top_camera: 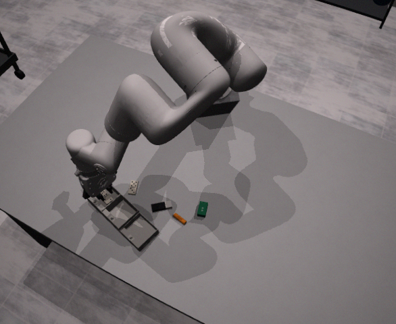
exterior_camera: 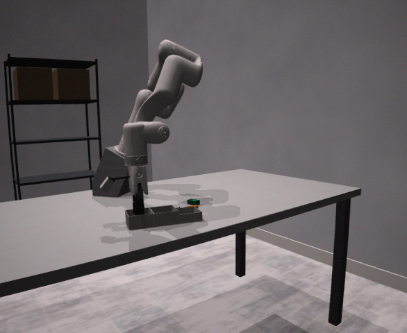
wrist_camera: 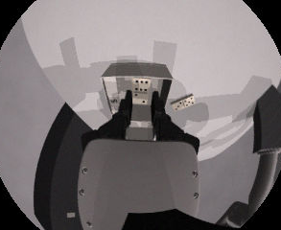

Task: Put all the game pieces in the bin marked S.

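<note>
A grey three-compartment bin (top_camera: 149, 240) (exterior_camera: 160, 220) (wrist_camera: 136, 67) lies on the table. My gripper (top_camera: 103, 196) (exterior_camera: 137, 207) (wrist_camera: 142, 98) reaches down into its far-left end compartment, fingers slightly apart. A white domino (wrist_camera: 140, 99) (top_camera: 104, 192) sits between the fingertips, loose, low in that compartment. A second domino (wrist_camera: 139, 80) (top_camera: 108, 200) lies on the compartment floor. A third domino (top_camera: 132, 187) (wrist_camera: 182, 103) lies on the table just behind the bin. I cannot read the bin marks.
A black-and-white block (top_camera: 161, 206), an orange bar (top_camera: 179, 218) (exterior_camera: 196, 206) and a green block (top_camera: 202, 208) (exterior_camera: 193, 201) lie on the table right of the bin. The table's front edge is close to the bin. The arm's base stands at the back.
</note>
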`<action>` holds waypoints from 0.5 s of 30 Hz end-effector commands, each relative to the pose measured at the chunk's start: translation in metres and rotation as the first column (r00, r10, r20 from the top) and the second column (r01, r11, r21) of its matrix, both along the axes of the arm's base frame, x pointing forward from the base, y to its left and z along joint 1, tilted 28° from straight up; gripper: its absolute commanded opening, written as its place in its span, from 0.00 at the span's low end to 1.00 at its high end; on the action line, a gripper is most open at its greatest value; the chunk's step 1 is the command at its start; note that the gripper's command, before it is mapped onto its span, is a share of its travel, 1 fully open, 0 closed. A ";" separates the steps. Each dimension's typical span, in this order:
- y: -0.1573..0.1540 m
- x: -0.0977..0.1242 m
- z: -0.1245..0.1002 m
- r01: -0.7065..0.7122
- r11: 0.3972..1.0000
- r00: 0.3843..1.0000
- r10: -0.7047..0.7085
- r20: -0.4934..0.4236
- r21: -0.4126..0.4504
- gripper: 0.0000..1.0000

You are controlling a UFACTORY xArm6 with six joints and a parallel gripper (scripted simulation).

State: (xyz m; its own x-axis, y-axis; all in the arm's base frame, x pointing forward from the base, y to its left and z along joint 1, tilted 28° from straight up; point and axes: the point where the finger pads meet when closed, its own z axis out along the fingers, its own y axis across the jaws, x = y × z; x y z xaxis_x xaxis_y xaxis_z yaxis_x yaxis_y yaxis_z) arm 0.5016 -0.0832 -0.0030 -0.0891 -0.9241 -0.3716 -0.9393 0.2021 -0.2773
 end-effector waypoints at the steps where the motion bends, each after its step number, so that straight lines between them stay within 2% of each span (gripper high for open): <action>1: -0.003 -0.001 0.006 0.001 1.000 1.000 -0.001 0.003 -0.001 0.31; 13: -0.007 -0.005 0.018 0.001 1.000 1.000 -0.001 0.003 -0.001 0.31; 15: -0.010 -0.009 0.027 0.001 1.000 1.000 -0.001 0.003 -0.001 0.31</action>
State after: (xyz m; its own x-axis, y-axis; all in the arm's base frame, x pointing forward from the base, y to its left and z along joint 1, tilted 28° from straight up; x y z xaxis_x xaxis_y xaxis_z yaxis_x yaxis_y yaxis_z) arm 0.4954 -0.0888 0.0126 -0.0891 -0.9240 -0.3719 -0.9396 0.2019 -0.2764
